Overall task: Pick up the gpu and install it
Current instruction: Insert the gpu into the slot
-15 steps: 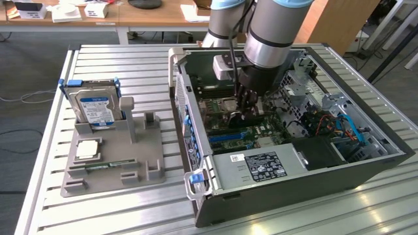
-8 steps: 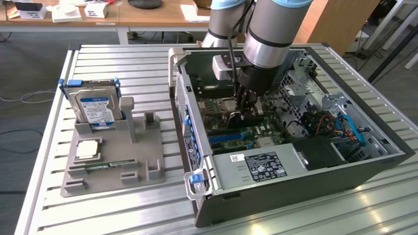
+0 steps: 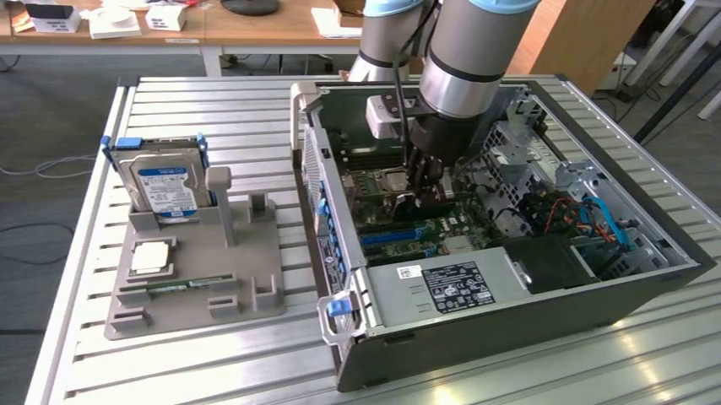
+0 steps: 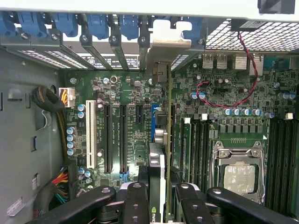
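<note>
Gpu [image 4: 162, 154] held edge-on over motherboard [image 4: 135, 93].
Gripper [image 4: 161, 201] jaws pinch the gpu upright, apparently so its edge runs parallel to the slots [image 4: 124, 140].

Robotics lab, UR arm [image 3: 474, 51] over slotted alu-profile bench [image 3: 203, 110], open PC tower [image 3: 507, 329] w/ bare mobo [image 4: 131, 116], grey parts jig [image 3: 242, 253] w/ HDD [image 3: 164, 186] + RAM stick [image 3: 175, 287], wooden desks [image 3: 259, 29] at back

Dark grey computer case [image 3: 507, 331] with a green motherboard [image 4: 135, 142], black slots and one white. Inside the case, black hand [image 4: 161, 193] and dark, silver-bracketed gpu [image 4: 162, 158]. Beside the case, blue-and-white-labelled hard drive [image 3: 167, 187] on the ribbed silver worktop [image 3: 225, 363].
</note>
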Controlling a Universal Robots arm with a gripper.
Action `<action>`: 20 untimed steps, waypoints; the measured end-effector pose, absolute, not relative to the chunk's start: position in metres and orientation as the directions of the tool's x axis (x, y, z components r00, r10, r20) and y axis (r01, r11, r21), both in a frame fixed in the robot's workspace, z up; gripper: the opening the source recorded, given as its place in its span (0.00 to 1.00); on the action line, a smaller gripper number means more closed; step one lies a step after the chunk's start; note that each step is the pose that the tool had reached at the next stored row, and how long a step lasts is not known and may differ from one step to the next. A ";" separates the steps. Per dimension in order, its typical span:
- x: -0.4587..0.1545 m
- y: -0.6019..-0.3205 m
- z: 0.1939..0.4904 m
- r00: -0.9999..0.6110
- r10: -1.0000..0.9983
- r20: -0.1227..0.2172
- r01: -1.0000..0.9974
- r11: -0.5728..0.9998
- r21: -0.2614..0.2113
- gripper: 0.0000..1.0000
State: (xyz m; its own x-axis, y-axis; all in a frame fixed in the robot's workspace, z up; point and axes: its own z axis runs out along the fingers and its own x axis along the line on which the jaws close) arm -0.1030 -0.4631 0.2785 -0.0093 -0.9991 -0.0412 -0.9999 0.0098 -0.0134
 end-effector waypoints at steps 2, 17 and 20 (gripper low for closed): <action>-0.103 -0.463 0.278 -0.009 -0.999 -0.041 -1.000 0.010 -0.014 0.27; -0.104 -0.463 0.278 -0.009 -0.999 -0.041 -1.000 0.010 -0.014 0.27; -0.103 -0.463 0.278 -0.009 -0.999 -0.041 -1.000 0.010 -0.013 0.27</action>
